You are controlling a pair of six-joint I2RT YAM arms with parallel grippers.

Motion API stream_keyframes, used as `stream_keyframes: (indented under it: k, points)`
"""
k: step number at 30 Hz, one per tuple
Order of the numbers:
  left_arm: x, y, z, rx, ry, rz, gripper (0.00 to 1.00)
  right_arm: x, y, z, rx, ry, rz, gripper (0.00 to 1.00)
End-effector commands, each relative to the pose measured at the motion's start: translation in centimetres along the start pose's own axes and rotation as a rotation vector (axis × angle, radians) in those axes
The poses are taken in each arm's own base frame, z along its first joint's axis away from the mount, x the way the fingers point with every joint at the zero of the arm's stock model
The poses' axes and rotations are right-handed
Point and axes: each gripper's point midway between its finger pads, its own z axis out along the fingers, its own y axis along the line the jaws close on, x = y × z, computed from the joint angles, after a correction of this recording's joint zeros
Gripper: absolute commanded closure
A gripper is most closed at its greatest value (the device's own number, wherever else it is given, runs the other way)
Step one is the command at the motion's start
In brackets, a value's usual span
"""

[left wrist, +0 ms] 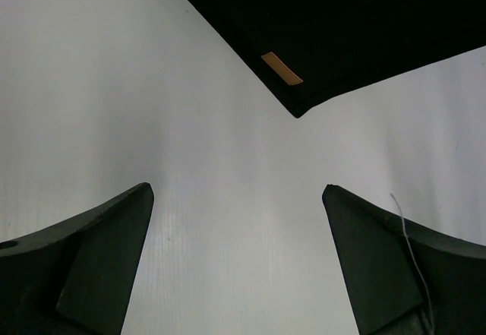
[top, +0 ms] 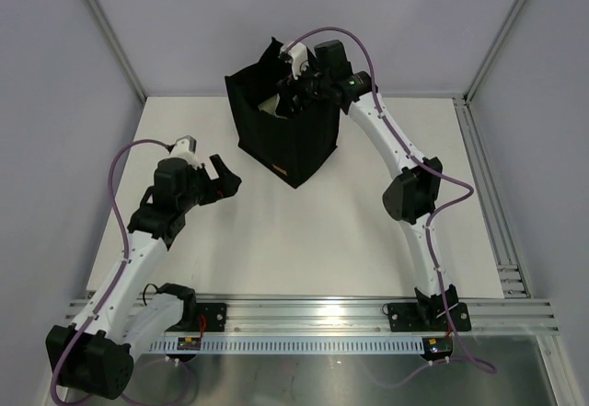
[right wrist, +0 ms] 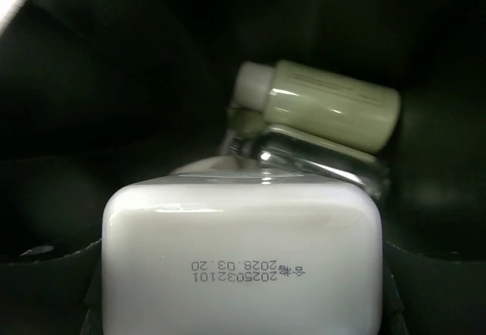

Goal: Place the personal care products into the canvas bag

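**Black bag, pale bottles, white table**

The canvas bag [top: 285,134] is plain black, with a small tan label [left wrist: 282,68] on its side. Inside the bag, the cream bottle [right wrist: 241,229] bears a dark printed date code [right wrist: 249,273]. Beyond it are a shiny silver bottle [right wrist: 319,160] and a sage-green bottle [right wrist: 334,105] with a white cap [right wrist: 253,84]. Around the bag the table [top: 304,240] is white.

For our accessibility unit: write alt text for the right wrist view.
A cream bottle, its base stamped with a date code, fills the foreground inside the black bag. Behind it a sage-green bottle lies on a silver bottle.
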Motion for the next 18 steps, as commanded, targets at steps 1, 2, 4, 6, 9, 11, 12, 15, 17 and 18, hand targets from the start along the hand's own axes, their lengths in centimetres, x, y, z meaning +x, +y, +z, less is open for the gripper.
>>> stream_keyframes:
  k: [1, 2, 4, 6, 9, 11, 12, 15, 17, 18]
  points:
    - [-2.0, -0.8, 0.1, 0.031, -0.072, 0.016, 0.01, -3.2, -1.9, -1.3, 0.124, -0.058, -0.142, 0.22]
    - [-1.9, -0.8, 0.2, 0.031, -0.070, 0.016, 0.01, -3.4, -2.3, -1.5, 0.146, -0.064, -0.146, 0.13]
    - [-1.9, -0.7, 0.1, 0.031, -0.075, 0.017, 0.01, -4.6, -3.3, -2.4, 0.193, -0.094, -0.148, 0.01]
    - [-1.7, -0.5, 0.1, 0.030, -0.076, 0.017, 0.01, -7.1, -3.5, -3.7, 0.212, -0.177, -0.115, 0.01]
    - [-1.7, -0.5, -0.1, 0.030, -0.080, 0.019, 0.01, -10.9, -4.0, -6.4, 0.246, -0.293, -0.086, 0.01]
    - [-2.0, -0.5, -0.4, 0.031, -0.091, 0.029, 0.01, -13.3, -3.8, -8.4, 0.254, -0.371, -0.056, 0.00]
    - [-2.0, -0.5, -0.6, 0.027, -0.088, 0.032, 0.01, -14.4, -3.9, -9.9, 0.254, -0.404, -0.048, 0.00]
    - [-2.2, -0.5, -1.1, 0.023, -0.099, 0.048, 0.01, -16.2, -3.9, -12.9, 0.245, -0.469, -0.011, 0.00]
    - [-2.5, -0.5, -1.4, 0.017, -0.108, 0.059, 0.01, -16.2, -4.2, -14.2, 0.230, -0.482, 0.048, 0.01]
    - [-2.7, -0.5, -1.7, 0.016, -0.113, 0.062, 0.01, -16.4, -4.7, -16.2, 0.239, -0.500, 0.086, 0.01]
